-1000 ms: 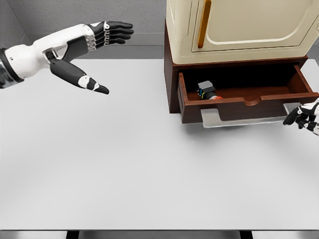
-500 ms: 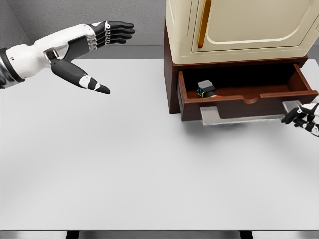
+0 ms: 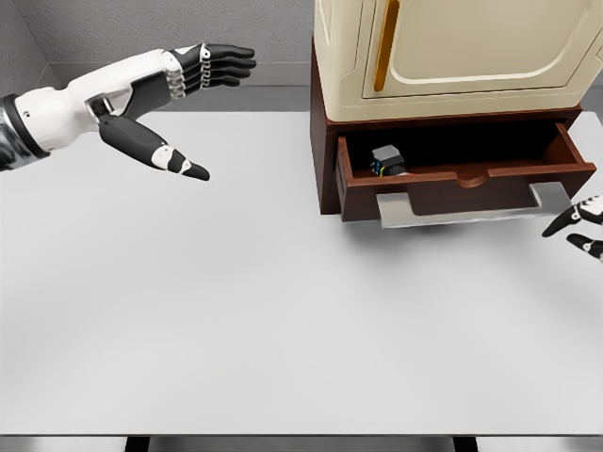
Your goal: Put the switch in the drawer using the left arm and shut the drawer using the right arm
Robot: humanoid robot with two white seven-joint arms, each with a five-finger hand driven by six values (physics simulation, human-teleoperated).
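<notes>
The small black switch (image 3: 387,160) lies inside the brown drawer (image 3: 462,186), near its left end. The drawer stands partly pulled out from the dark wooden base under the cream cabinet (image 3: 452,47). My left hand (image 3: 193,104) hovers over the table's far left with fingers spread, holding nothing, well away from the drawer. Only the black fingertips (image 3: 577,218) of my right hand (image 3: 580,229) show at the right edge. They sit just in front of and below the drawer's right corner, apart from it.
A grey metal plate (image 3: 462,211) juts out under the drawer front. The white table (image 3: 264,311) spreads across the view, its front edge near the bottom. A grey wall runs behind.
The drawer has slid inward toward the cabinet, carrying the switch with it. My right hand has drawn back toward the right edge and its fingers have spread. The left hand barely moved.
</notes>
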